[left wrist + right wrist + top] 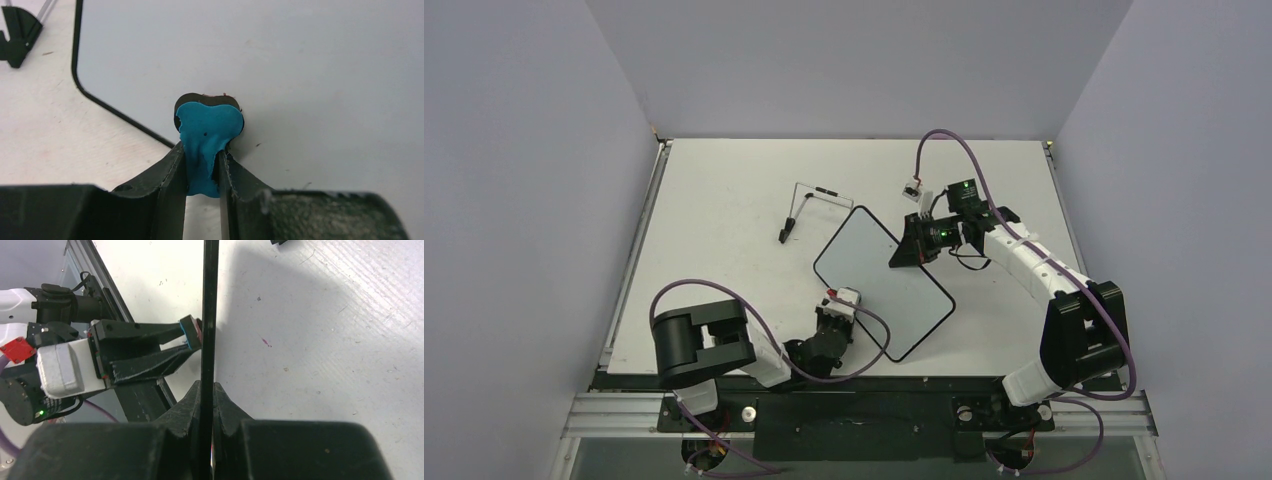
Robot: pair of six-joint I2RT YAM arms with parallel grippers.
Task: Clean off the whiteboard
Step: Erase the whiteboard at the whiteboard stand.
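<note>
The whiteboard (884,282) is held up at a tilt over the middle of the table, white with a thin black frame, and I see no writing on it. My left gripper (834,318) is shut on the small blue eraser (207,132), which presses on the board's face (280,60) just inside its near-left edge. My right gripper (908,250) is shut on the board's far-right edge, which shows edge-on as a black line (210,315) between my jaws (207,389). The left gripper with the eraser (192,332) also shows in the right wrist view.
The thin silver wire stand (809,205) lies on the table behind the board, and one of its feet shows in the left wrist view (17,35). Grey walls close in the table on three sides. The right arm's purple cable (954,150) loops above the table.
</note>
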